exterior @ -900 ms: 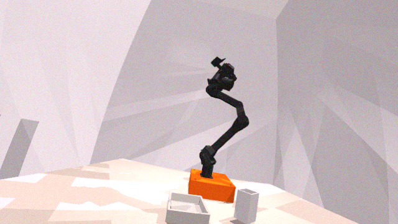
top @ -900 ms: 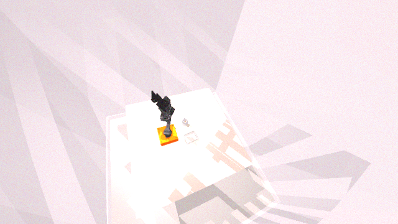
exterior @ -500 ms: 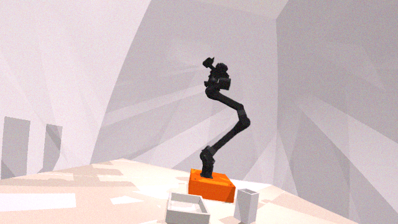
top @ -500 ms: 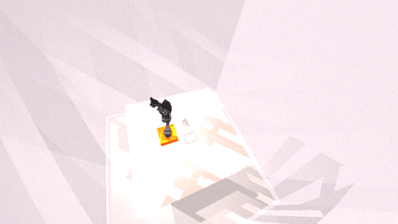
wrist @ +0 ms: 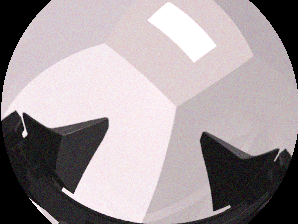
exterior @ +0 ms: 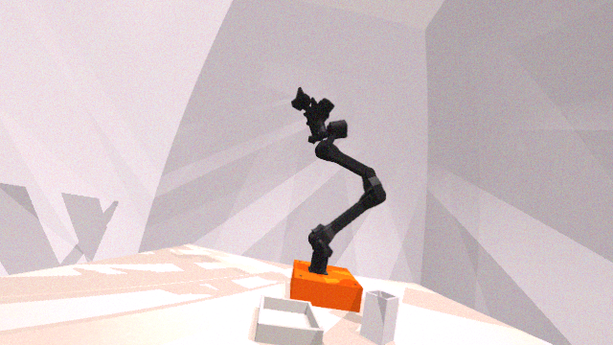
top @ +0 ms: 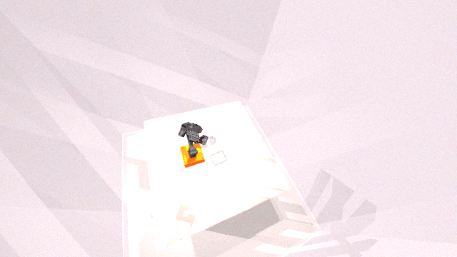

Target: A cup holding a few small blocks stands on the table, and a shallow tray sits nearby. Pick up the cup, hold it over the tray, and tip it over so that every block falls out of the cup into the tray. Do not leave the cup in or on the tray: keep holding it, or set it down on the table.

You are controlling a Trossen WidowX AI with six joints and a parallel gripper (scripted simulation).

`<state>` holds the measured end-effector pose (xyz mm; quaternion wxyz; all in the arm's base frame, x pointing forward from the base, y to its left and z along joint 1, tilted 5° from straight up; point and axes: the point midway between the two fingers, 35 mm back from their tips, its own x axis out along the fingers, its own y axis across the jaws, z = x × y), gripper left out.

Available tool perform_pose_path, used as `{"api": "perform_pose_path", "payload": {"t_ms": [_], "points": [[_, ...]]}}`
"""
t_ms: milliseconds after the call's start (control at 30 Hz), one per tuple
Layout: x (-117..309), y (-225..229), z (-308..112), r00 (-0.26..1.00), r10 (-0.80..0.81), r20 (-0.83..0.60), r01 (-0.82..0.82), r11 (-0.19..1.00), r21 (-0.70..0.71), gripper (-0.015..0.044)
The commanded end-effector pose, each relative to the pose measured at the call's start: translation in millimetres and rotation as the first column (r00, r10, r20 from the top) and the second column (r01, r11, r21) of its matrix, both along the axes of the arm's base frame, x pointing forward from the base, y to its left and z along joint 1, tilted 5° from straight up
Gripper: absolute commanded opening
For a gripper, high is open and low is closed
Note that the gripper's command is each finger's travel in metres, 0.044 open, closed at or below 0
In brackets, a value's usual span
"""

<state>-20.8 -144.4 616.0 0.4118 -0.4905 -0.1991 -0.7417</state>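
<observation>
Behind and around, pale angular walls (top: 357, 71) (exterior: 268, 48) (wrist: 135, 100), crossed by grey bands of shade; below, a very bright table (top: 232, 185) (exterior: 215, 311), with edges partly washed out in the top view. High over it, a gripper (exterior: 313, 98) (wrist: 156, 129), spread wide, with nothing between its two dark fingers. Pointed upward, well apart from cup and tray, with open air around the fingertips and only wall and a bright white patch (wrist: 182, 32) beyond them in the wrist view. Hard to separate from the folded arm in the top view.

Next outward, a black arm (top: 193, 135) (exterior: 351, 216), bent sharply at the elbow and raised from an orange base (top: 199, 160) (exterior: 326, 296). Near that base, upright on the table, a pale, straight-sided cup (top: 211, 140) (exterior: 379, 318), rim uppermost, contents too unclear to make out. Beside it, with a strip of table between, a shallow rectangular tray (top: 225, 154) (exterior: 287, 334), flat, low-walled and open at the top. Also apart from the base, with a narrow gap at its nearer edge.
</observation>
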Motion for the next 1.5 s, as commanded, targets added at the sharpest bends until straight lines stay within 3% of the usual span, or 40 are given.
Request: {"api": "perform_pose_path", "payload": {"t_ms": [0, 333, 767, 1100, 1467], "points": [[23.1, -20.0, -21.4, 0.99, 0.133, -0.034, -0.129, 0.986, 0.107, 0.044], [96.9, -51.5, -82.8, 0.873, 0.483, -0.073, -0.423, 0.822, 0.38, 0.044], [197.9, -33.4, -188.0, 0.541, 0.84, -0.028, -0.588, 0.402, 0.702, 0.044], [252.0, 24.2, -279.4, 0.216, 0.973, 0.086, -0.489, 0.032, 0.872, 0.044], [266.1, 112.1, -380.2, -0.109, 0.957, 0.27, -0.172, -0.285, 0.943, 0.044]]}}
